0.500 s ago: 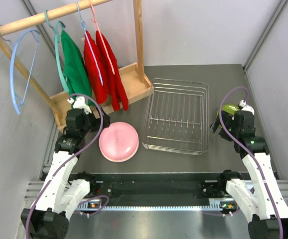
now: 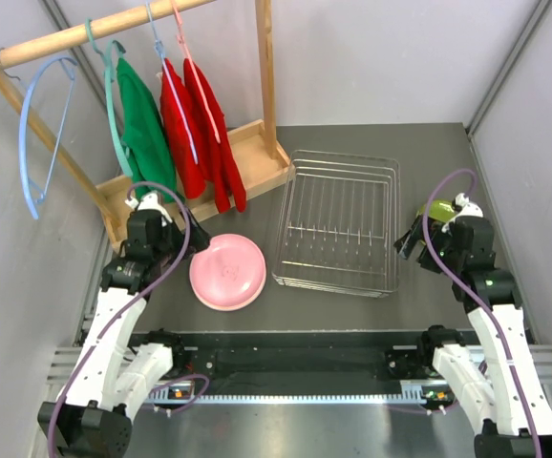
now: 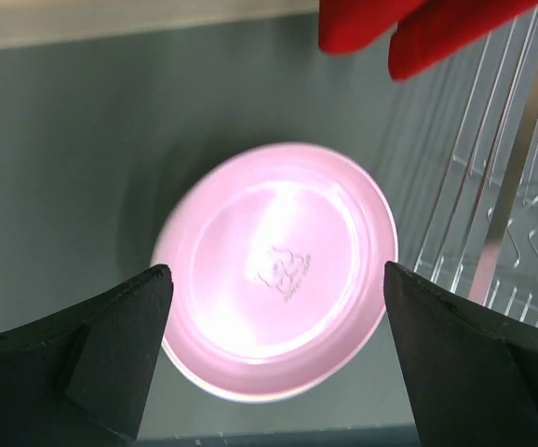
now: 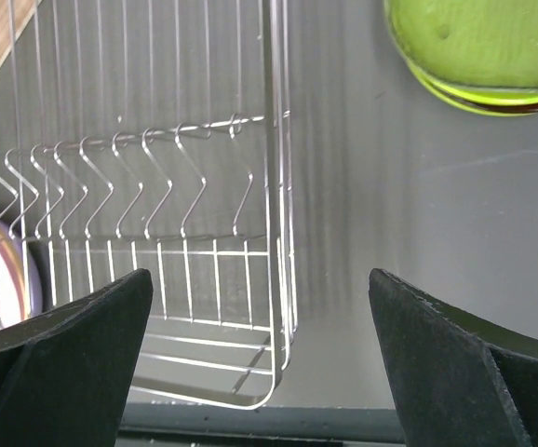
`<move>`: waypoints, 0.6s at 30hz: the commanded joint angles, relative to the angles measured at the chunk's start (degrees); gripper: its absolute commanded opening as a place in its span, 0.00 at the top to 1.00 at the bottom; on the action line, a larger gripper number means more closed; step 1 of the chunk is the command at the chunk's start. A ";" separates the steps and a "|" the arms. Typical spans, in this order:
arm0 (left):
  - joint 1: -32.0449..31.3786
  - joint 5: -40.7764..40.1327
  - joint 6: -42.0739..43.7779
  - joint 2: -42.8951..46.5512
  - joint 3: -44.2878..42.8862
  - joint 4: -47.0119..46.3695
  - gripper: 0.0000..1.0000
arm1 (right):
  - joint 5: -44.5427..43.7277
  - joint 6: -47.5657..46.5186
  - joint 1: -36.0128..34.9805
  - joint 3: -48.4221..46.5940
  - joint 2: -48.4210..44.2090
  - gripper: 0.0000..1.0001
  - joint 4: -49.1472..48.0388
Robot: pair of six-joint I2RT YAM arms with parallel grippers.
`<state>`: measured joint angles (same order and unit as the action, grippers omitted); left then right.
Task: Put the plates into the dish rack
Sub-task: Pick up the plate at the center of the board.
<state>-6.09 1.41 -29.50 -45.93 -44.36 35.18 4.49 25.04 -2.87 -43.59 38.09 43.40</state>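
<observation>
Our left tool [image 3: 274, 279] hangs released, fingers spread over the pink plate [image 2: 226, 272], which lies face down on the worktop [image 3: 83, 140] just left of the empty rack [image 2: 336, 283]. Our right tool [image 4: 260, 279], likewise released and holding nothing, hovers by the rack's right side, with the green plate [image 4: 478, 47] beyond. We judge the first pickup is in hand: lower, clench the pink rim, tip it upright.

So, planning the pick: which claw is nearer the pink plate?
Left. The left claw hangs by the pink plate; the right claw is across the dish rack.
</observation>
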 commanded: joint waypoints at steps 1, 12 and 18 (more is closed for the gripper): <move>0.02 5.09 -4.69 -0.30 -0.03 6.37 0.01 | 2.98 -0.78 -0.29 -0.53 -1.61 0.01 0.72; -0.77 -3.08 -7.85 -1.88 -2.49 14.83 0.01 | 5.00 -0.07 -0.20 0.09 -0.12 0.01 -0.24; -1.38 -1.86 -9.26 -3.46 -1.70 13.17 0.01 | 5.17 -0.60 -0.38 0.70 1.20 0.01 -0.94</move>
<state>-7.01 0.08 -37.26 -49.12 -44.58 48.69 8.78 25.06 -2.87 -43.48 38.98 44.21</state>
